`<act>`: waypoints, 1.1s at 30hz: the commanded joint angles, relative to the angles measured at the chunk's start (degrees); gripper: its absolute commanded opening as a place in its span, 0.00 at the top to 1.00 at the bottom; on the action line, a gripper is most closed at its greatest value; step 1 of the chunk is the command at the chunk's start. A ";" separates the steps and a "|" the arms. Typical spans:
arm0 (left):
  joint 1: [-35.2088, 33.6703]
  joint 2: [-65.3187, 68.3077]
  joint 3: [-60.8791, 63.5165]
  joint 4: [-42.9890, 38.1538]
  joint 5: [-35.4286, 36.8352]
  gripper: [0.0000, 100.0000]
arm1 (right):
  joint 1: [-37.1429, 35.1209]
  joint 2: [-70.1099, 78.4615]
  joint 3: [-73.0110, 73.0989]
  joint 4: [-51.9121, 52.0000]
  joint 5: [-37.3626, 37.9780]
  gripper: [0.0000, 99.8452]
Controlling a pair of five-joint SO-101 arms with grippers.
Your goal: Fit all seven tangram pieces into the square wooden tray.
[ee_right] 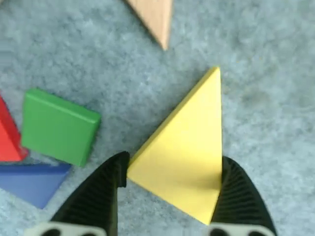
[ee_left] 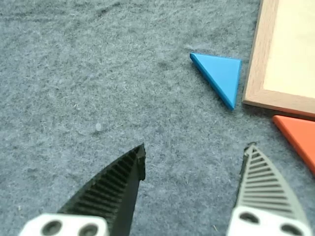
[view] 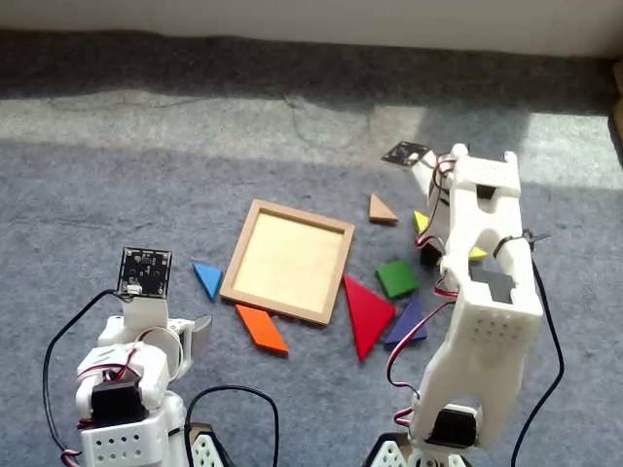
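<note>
The square wooden tray (view: pixel 240 250) lies mid-table with nothing in it. The yellow triangle (ee_right: pixel 187 152) sits between my right gripper's (ee_right: pixel 172 167) fingers, which press on two of its sides; it looks level with the carpet. In the high view that arm covers most of the yellow triangle (view: pixel 421 222). My left gripper (ee_left: pixel 194 162) is open over bare carpet, short of the small blue triangle (ee_left: pixel 220 76) beside the tray's (ee_left: pixel 256 59) left rim. An orange piece (view: pixel 261 328) lies at the tray's front edge.
Right of the tray lie a red triangle (view: pixel 366 311), a dark blue triangle (view: pixel 409 321), a green square (view: pixel 396 277) and a tan triangle (view: pixel 382 209). Grey carpet covers the table. A sunlit band crosses the far side.
</note>
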 commanded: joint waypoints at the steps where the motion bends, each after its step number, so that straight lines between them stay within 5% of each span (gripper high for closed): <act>1: -0.57 -0.31 -1.27 0.00 -0.35 0.69 | 1.19 -0.66 -7.69 6.46 0.53 0.91; 9: -0.57 -0.31 -1.27 0.00 -0.35 0.69 | 0.66 -3.12 -22.20 16.84 -4.31 0.91; 19: -0.57 -0.31 -1.27 0.00 -0.35 0.69 | -8.75 -22.90 -2.95 16.66 -14.51 0.92; 27: -0.57 -0.31 -1.27 0.00 -0.35 0.69 | -23.78 -35.30 11.21 11.30 -35.69 0.92; 33: -0.66 -0.31 -1.27 0.00 -0.35 0.69 | -32.04 -33.45 13.58 3.30 -58.46 0.92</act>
